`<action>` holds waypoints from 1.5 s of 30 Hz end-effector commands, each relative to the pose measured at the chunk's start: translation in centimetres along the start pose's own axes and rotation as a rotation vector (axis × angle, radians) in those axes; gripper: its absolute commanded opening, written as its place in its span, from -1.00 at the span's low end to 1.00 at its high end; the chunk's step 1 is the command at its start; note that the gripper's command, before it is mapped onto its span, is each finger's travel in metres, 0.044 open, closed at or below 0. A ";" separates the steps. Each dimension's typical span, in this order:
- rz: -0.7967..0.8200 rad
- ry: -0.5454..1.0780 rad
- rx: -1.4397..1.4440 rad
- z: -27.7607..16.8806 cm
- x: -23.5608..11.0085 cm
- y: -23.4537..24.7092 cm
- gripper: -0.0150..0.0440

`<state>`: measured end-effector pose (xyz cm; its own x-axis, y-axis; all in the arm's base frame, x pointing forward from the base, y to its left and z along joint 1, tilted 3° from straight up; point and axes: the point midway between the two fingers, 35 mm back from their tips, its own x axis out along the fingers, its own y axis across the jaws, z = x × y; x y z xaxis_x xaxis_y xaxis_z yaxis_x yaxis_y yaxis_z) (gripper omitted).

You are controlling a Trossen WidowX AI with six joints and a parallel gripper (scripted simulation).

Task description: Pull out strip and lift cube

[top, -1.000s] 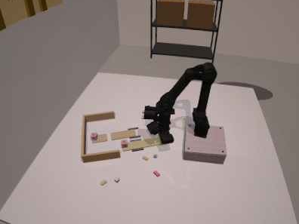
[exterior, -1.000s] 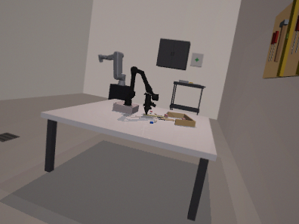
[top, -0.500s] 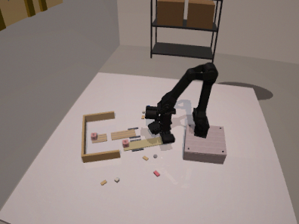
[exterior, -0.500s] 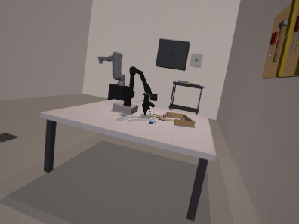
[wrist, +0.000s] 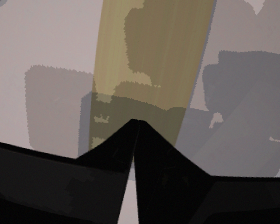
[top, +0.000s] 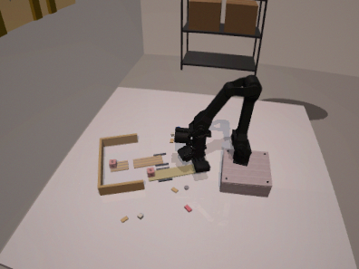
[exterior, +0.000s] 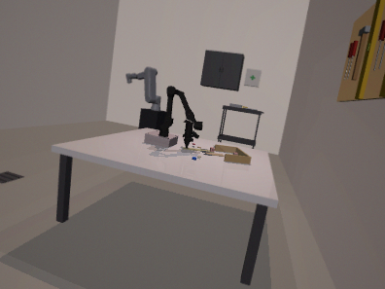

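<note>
Two pink cubes: one on a short strip inside the wooden frame, the other on the long olive strip. Gripper presses that strip's near end, jaws together, empty. Eight small bits dot the white table.

Wrist view: fingertips meet over the strip.

Behind the white table: a dark shelf rack loaded with cardboard boxes. On the table, near its front: small scattered blocks, one red, one tan, one pale.
</note>
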<state>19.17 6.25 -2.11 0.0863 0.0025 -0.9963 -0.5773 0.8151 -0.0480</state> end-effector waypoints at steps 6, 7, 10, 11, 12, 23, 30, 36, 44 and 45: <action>0.007 0.024 -0.003 -0.9 0.3 0.2 -0.49; 0.007 0.024 -0.003 -0.9 0.3 0.2 -0.49; 0.001 0.005 -0.001 0.1 -0.9 0.0 -0.49; 0.003 0.011 -0.001 0.2 -2.1 -0.1 -0.49; 0.005 0.018 -0.002 0.3 -3.3 -0.1 -0.49; 0.007 0.021 -0.024 2.9 -4.4 -0.1 0.04; 0.007 0.018 -0.024 5.9 -4.8 -0.3 0.67; 0.007 0.016 -0.024 8.5 -5.2 -0.3 1.00; 0.007 0.014 -0.024 11.9 -5.6 -0.4 1.00; 0.007 0.013 -0.024 12.3 -5.7 -0.4 1.00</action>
<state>28.06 12.48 4.39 0.0733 0.0053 -0.9973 -0.5991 0.7997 -0.0398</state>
